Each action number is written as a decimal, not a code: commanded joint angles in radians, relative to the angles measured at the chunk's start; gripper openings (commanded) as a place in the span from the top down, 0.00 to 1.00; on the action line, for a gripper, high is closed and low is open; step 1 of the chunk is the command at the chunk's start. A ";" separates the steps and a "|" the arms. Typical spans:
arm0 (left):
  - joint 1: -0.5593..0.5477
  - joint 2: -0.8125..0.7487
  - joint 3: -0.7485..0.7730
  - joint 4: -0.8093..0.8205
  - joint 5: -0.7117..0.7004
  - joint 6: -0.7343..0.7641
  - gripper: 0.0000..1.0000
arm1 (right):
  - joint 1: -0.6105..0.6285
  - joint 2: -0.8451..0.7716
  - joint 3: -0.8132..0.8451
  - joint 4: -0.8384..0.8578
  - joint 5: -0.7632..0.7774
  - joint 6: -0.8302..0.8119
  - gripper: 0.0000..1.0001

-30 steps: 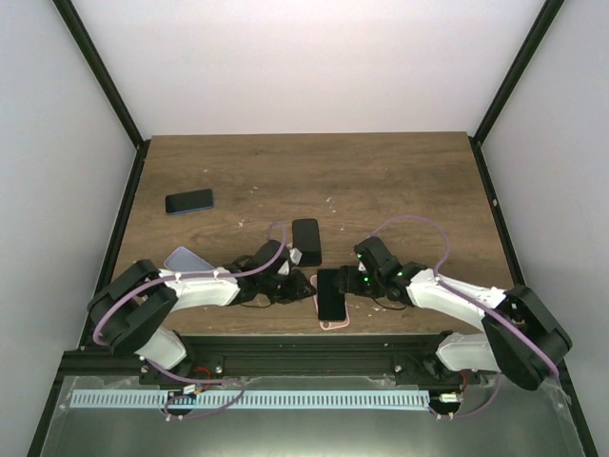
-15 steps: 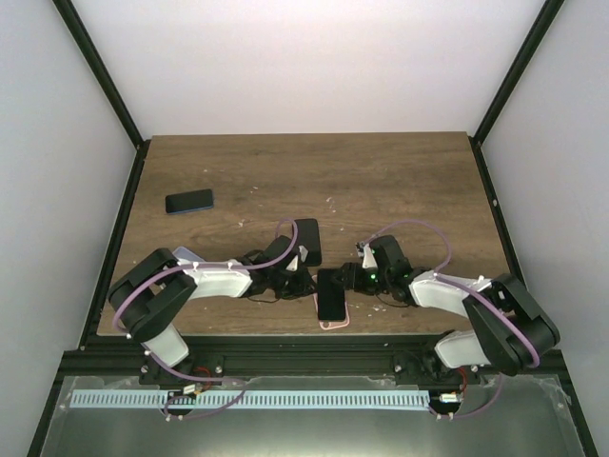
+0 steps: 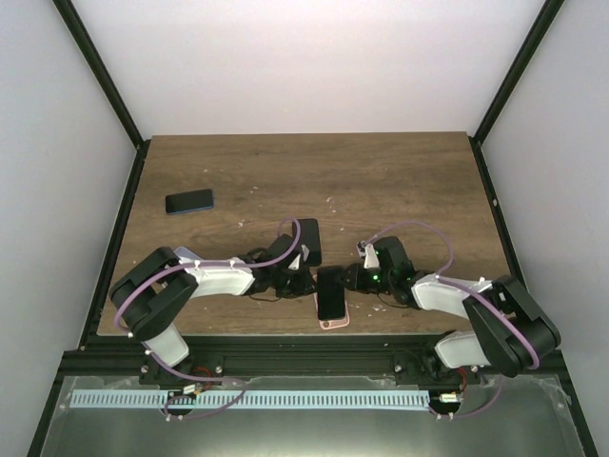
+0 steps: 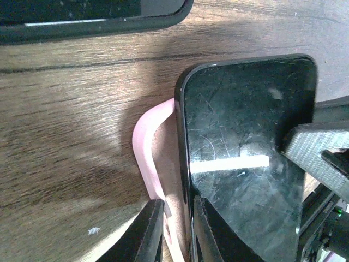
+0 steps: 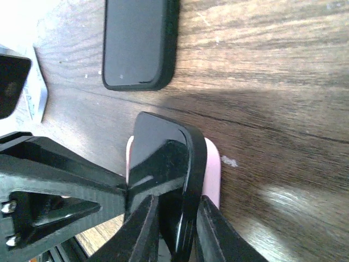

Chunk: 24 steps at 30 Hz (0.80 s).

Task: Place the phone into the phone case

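Observation:
A black phone point(image 3: 330, 293) lies tilted on a pink phone case point(image 3: 334, 323) near the table's front edge. In the left wrist view, my left gripper point(image 4: 174, 232) is shut across the pink case's side wall point(image 4: 144, 147) and the phone's point(image 4: 245, 153) left edge. In the right wrist view, my right gripper point(image 5: 177, 229) is shut on the phone's point(image 5: 158, 158) other long edge, with the pink case point(image 5: 212, 166) showing beside it. From above, the left gripper point(image 3: 304, 283) and right gripper point(image 3: 346, 279) flank the phone.
A black phone-shaped slab point(image 3: 306, 241) lies just behind the phone, also visible as the black slab point(image 5: 139, 43). A dark phone with a blue edge point(image 3: 189, 201) sits at the far left. A pale blue case point(image 3: 184, 256) peeks out by the left arm.
The left arm swung in toward the phone and its jaws narrowed on the case wall. The right gripper tilted and closed from wide open onto the phone's edge.

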 commanded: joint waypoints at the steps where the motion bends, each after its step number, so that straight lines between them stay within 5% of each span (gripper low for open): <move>1: 0.008 0.049 0.013 -0.034 -0.133 0.038 0.82 | -0.002 -0.062 0.001 -0.004 0.046 -0.012 0.84; 10: 0.009 0.029 0.018 -0.028 -0.121 0.038 0.80 | -0.004 -0.159 0.008 -0.035 -0.046 -0.025 0.99; 24: 0.009 -0.130 -0.087 0.073 -0.020 -0.027 0.65 | -0.004 -0.172 0.021 -0.163 -0.027 0.012 0.99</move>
